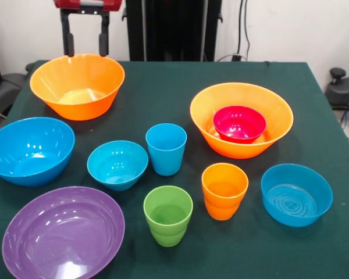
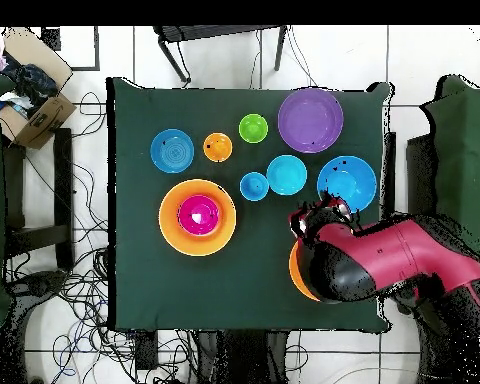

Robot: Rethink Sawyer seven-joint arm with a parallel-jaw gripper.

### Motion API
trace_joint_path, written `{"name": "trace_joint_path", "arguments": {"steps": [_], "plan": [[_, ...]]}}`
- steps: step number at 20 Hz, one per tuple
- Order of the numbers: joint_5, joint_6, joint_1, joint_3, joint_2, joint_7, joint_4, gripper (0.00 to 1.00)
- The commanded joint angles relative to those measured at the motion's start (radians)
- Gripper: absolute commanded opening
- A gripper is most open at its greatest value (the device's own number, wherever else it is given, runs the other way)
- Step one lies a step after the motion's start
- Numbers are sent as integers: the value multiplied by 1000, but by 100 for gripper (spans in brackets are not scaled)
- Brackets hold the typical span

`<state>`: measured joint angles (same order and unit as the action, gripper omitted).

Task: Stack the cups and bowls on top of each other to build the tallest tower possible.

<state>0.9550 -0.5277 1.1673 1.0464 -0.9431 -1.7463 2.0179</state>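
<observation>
My gripper point(image 1: 85, 43) hangs open and empty at upper left, above the orange bowl point(image 1: 77, 86). The red bowl point(image 1: 239, 123) already sits nested in the other orange bowl point(image 1: 241, 119), right of centre, starting the tower.

We see glossy, smooth plastic on every vessel: the purple bowl point(image 1: 63, 232) at lower left, the red bowl point(image 1: 239, 123), the green cup point(image 1: 168, 214). The table point(image 1: 163, 81) wears matt dark green cloth. At upper left, the gripper point(image 1: 86, 42) looks matt black.
</observation>
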Motion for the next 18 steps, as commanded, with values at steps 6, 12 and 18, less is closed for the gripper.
{"name": "trace_joint_path", "arguments": {"steps": [6, 12, 18], "plan": [[81, -104, 0, -19, 91, 359, 70, 100], [107, -90, -29, -39, 101, 303, 90, 100], [124, -93, -45, -48, 111, 302, 113, 100]]}}
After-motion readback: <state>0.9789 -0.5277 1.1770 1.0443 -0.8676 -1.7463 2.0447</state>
